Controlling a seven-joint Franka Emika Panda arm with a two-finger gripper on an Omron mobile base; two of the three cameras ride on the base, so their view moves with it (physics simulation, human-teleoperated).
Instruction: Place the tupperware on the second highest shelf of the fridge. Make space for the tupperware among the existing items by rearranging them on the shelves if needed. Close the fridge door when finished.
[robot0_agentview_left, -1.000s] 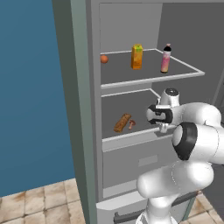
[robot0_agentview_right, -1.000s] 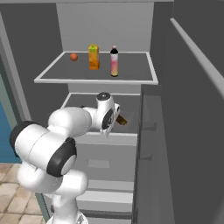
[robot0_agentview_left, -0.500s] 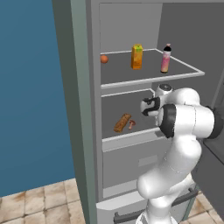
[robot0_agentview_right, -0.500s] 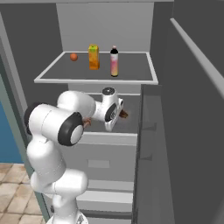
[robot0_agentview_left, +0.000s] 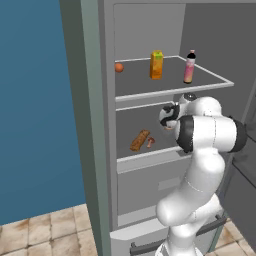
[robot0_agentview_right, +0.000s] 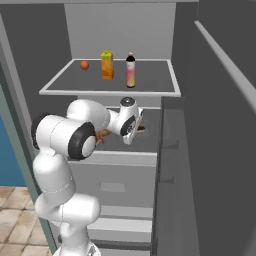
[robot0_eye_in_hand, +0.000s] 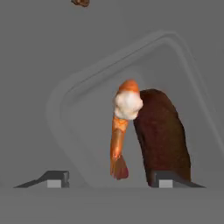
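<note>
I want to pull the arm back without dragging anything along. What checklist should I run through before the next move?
1. Gripper open, fingertips apart: ok.
2. Tub free of both fingertips: cannot tell.
3. Tub lying flat on a shelf: ok.
4. Loose food pieces apart from the arm: ok.
5. Carton and bottle upright: ok.
6. Fridge door shut: not ok, it stands open.

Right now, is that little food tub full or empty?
It has food in it. The hand view looks into the tupperware: an orange shrimp-like piece lies beside a dark brown piece, bare floor around them.
</note>
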